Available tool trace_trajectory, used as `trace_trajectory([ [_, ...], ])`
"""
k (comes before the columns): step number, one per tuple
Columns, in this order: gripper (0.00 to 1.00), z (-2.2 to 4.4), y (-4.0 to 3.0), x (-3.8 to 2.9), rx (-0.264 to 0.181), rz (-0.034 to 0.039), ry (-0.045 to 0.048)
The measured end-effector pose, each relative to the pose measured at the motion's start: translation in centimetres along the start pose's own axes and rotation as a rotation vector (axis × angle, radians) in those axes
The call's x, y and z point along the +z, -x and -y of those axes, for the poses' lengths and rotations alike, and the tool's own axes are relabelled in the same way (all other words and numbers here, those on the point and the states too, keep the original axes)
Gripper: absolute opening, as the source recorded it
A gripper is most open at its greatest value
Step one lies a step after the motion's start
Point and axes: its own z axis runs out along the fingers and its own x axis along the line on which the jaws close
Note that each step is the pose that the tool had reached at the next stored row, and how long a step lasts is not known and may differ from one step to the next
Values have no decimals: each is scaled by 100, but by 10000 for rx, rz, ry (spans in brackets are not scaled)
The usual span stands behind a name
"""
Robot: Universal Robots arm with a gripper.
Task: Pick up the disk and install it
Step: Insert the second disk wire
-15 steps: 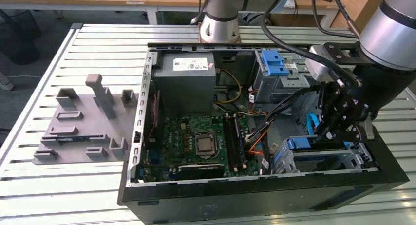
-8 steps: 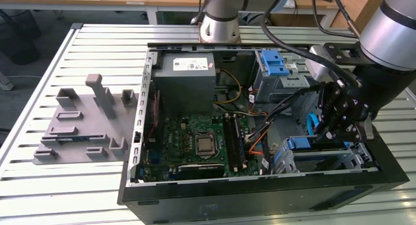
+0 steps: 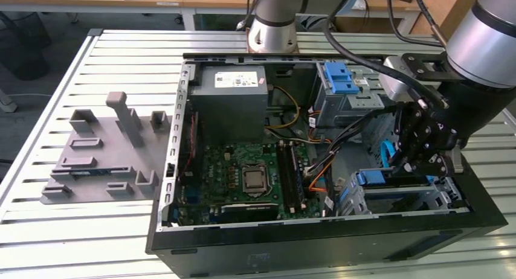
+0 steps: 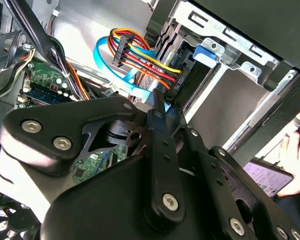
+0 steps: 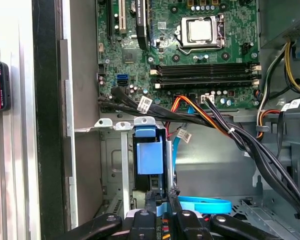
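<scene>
Slatted metal table [image 3: 96, 230] carries the open computer case [image 3: 322, 255]; lower right, my gripper [image 3: 419, 161], fingers nearly together, seems to pinch the disk [image 5: 149, 156] into its bay, almost seated.

Exterior view: the scene is seen from high above, looking obliquely down on the open computer case [image 3: 322, 152] lying on a slatted metal table [image 3: 121, 67]; the arm's base [image 3: 272, 25] is seen at 12 o'clock, the gripper [image 3: 419, 152] at 3 o'clock.

First wrist view: the case interior is seen at close range from behind the gripper [image 5: 162, 212]; the motherboard [image 5: 190, 55] lies at 12 o'clock.

Second wrist view: the linkage is seen from very near, looking obliquely past it toward the drive bay [image 4: 215, 65] at 1 o'clock.

Shared region: the blue-tabbed drive bay [image 5: 149, 155], the cable bundle [image 3: 322, 164] and part of the motherboard are shown in all three views.
</scene>
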Motion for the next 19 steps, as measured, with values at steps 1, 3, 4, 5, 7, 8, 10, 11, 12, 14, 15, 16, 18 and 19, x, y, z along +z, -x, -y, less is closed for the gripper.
trace_trajectory([
  [1,24,0,0,0,1,0,0],
  [3,24,1,0,0,1,1,0],
  [4,25,1,0,0,1,0,0],
  [5,25,1,0,0,1,1,0],
  [7,31,2,-1,0,0,0,0],
  [8,31,2,-1,0,1,1,0],
  [10,31,2,-1,-10,0,-2,0],
  [11,31,2,-1,-16,1,1,0],
  [12,31,2,-1,-22,0,1,0],
  [14,31,1,-2,-36,0,1,0],
  [15,31,1,-2,-45,1,0,0],
  [16,31,1,-2,-54,1,1,0],
  [18,31,1,-3,-75,0,0,0],
  [19,31,1,-3,-84,1,1,0],
])
